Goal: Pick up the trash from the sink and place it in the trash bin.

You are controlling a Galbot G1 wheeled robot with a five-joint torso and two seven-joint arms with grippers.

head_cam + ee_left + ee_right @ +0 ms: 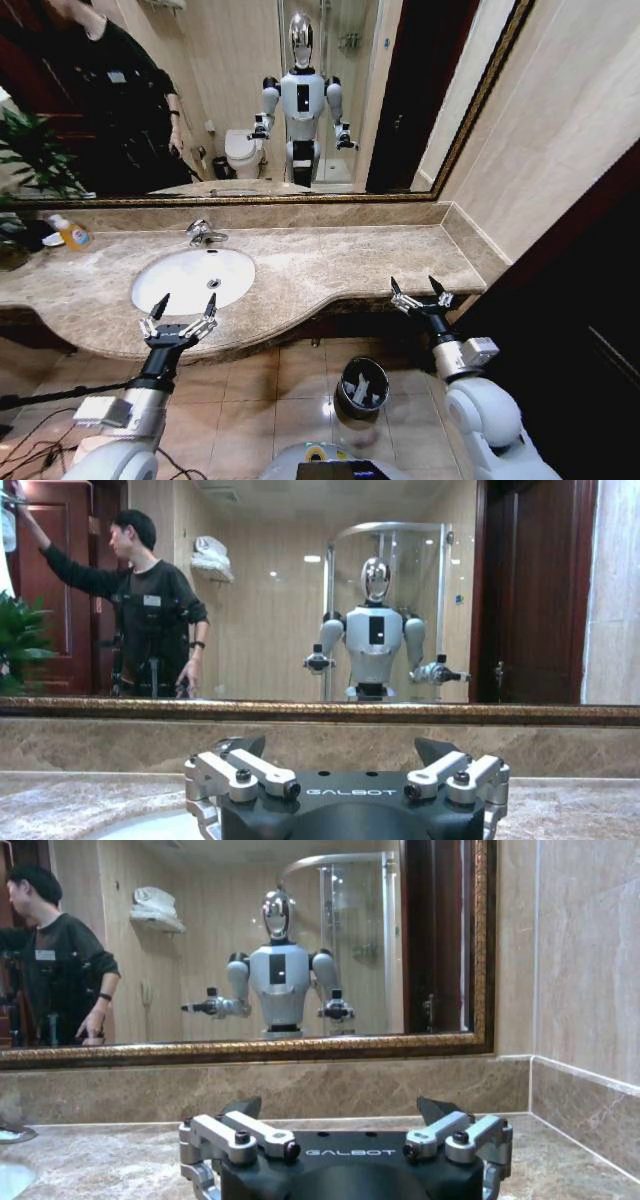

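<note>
The sink, a white oval basin with a chrome tap, is set in the beige marble counter. Its inside shows just the drain; the trash is out of view. My left gripper hovers open over the basin's near rim, nothing between its fingers; in the left wrist view the left gripper faces the mirror with the basin edge below. My right gripper stands open and empty at the counter's front right edge, also seen as the right gripper. The trash bin, a shiny metal pail, stands on the floor between my arms.
A yellow-orange bottle and a potted plant sit at the counter's far left. A gold-framed mirror backs the counter. A marble wall and a dark door close the right side.
</note>
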